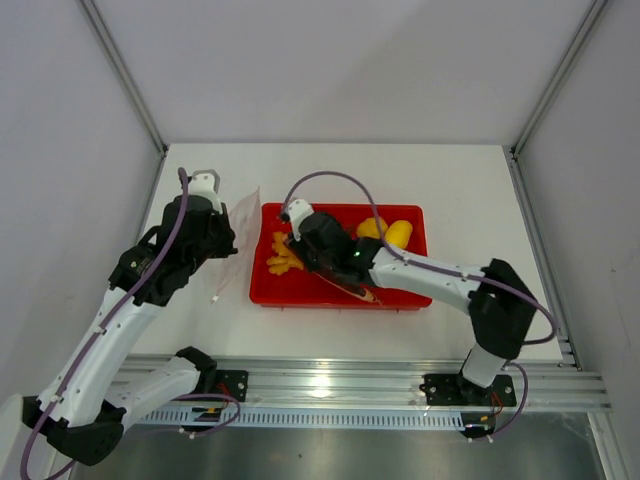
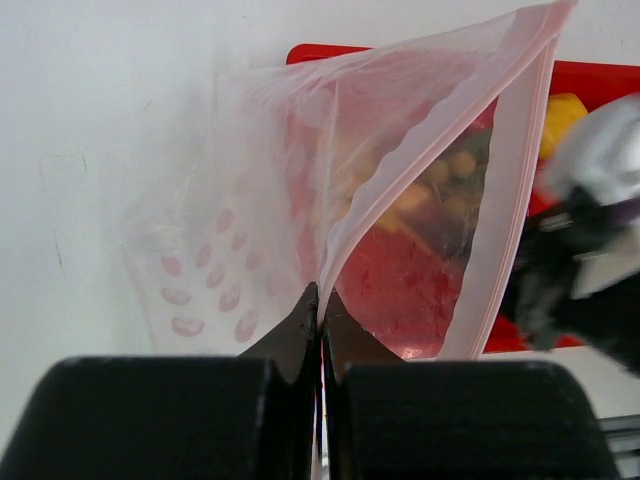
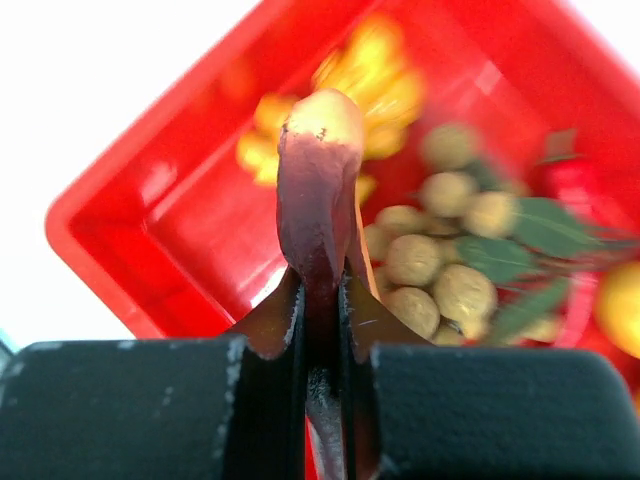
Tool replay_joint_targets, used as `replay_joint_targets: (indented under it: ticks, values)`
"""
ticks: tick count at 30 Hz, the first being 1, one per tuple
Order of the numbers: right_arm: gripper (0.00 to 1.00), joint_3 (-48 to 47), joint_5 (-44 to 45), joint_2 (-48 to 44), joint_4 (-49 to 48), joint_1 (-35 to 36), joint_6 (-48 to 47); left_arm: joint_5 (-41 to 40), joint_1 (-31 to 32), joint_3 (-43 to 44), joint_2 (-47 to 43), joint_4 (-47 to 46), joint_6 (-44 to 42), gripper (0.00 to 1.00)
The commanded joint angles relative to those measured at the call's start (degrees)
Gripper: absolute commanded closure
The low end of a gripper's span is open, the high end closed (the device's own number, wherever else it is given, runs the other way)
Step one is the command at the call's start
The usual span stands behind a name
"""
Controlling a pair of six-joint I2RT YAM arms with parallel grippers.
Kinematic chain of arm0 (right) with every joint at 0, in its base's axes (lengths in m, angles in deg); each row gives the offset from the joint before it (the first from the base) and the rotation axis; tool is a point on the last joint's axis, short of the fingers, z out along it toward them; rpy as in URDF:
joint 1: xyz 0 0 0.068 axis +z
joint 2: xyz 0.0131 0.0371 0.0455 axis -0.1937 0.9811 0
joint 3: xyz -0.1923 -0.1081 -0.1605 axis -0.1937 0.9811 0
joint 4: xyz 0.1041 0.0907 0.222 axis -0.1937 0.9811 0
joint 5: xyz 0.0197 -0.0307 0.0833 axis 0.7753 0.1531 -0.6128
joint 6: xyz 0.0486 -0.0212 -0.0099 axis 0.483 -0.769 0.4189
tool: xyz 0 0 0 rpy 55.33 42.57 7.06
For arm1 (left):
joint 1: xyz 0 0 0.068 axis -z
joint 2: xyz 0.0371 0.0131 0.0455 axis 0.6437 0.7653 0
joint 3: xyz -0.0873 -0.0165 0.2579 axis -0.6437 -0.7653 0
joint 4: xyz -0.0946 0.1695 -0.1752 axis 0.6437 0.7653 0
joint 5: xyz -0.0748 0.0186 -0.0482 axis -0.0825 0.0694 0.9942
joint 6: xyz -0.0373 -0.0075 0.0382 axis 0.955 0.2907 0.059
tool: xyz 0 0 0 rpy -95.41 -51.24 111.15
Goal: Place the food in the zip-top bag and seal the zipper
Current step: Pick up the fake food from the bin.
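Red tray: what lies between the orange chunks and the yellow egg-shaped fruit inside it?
The bunch of small tan round fruits with green leaves, seen in the right wrist view; from above, the right arm covers that stretch.

Bright, even white light is flooding the overhead cam; glare is streaking the brushed metal rail (image 1: 400, 385). Beyond the right pincer (image 3: 322, 300), small tan round fruits (image 3: 440, 290) are blurring; the long dark red-brown stick (image 3: 318, 180) in it is glinting. Ahead of the left pincer (image 2: 320, 305), the clear pink-dotted plastic pouch (image 2: 250, 200) is looking sharp; to its right, the other arm (image 2: 590, 230) is smearing w/ blur.
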Motion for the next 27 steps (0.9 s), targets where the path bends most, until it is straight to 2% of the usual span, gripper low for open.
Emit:
replay_joint_targets:
  ticks: [1,6,11,12,16,18,22,24,25,27]
  values:
    - [1.0,0.5,3.3,-9.5,-3.8,-2.9,4.9,0.8,-0.5,1.0,0.0,-0.6,0.9,0.99]
    - [1.0,1.4,8.9,-16.4,-2.9,-6.4,13.6,2.1,-0.5,0.4,0.1,-0.9,2.1,0.99]
    - [1.0,2.6,18.4,-23.4,-5.0,-5.0,23.6,2.8,-0.5,0.6,0.7,-0.7,5.1,0.99]
    - [1.0,2.0,23.5,-24.3,-4.3,-4.4,29.8,3.1,-0.5,0.9,0.8,-0.5,5.5,0.99]
    - [1.0,0.1,31.3,-27.7,-0.1,-2.7,46.3,4.1,-0.5,1.8,2.0,-0.1,7.4,0.99]
    - [1.0,-0.9,34.2,-27.8,-0.4,-0.7,49.8,4.7,-0.5,1.7,2.3,-0.4,8.9,0.99]
    - [1.0,-2.6,48.5,-26.5,-6.0,8.5,49.3,5.9,-0.5,1.6,3.1,-0.6,10.0,1.0]
    - [1.0,-1.9,52.3,-26.1,-15.4,11.5,44.0,6.2,-0.5,1.4,3.5,-0.5,10.5,0.99]
    - [1.0,-1.0,55.4,-25.7,-23.0,14.0,38.7,6.2,-0.5,1.4,3.6,-0.1,11.0,0.99]
    - [1.0,-0.6,57.9,-24.2,-29.9,16.0,33.9,6.3,-0.4,1.1,4.0,0.2,11.4,0.99]
